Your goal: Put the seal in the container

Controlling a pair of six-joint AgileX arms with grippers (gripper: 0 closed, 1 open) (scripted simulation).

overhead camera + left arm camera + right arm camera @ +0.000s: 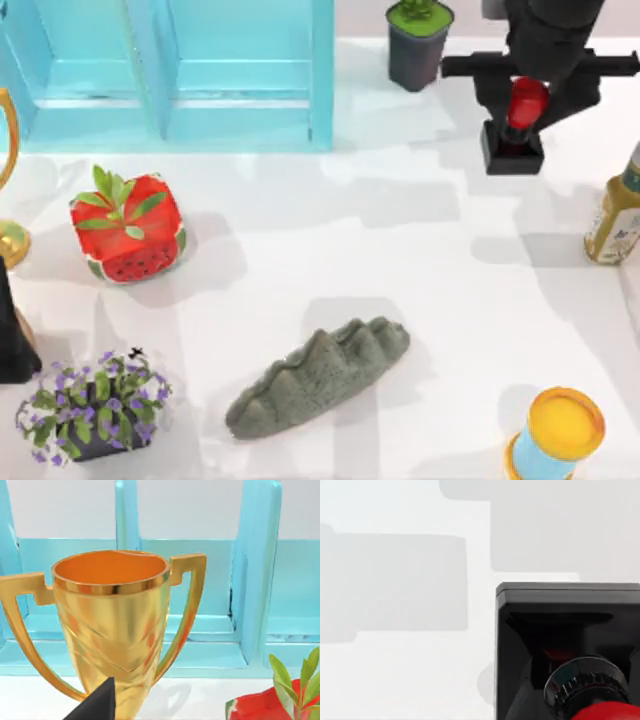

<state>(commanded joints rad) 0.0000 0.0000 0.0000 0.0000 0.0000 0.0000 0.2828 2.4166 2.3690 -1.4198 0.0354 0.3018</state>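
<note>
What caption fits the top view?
Right gripper over the seal, right of the blue container; left arm parked.

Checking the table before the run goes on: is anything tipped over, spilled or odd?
Nothing spilled or broken. The red watermelon-patterned pot with a leafy plant sits tilted, left of centre. The black-based, red-knobbed seal stands upright at the far right under the right gripper. The grey ridged rock lies flat.

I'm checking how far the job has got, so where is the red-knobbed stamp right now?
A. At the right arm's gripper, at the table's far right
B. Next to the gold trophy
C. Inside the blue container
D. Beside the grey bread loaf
A: in the top view the stamp sits at the right gripper, right of the dark plant pot and outside the blue container.
</note>
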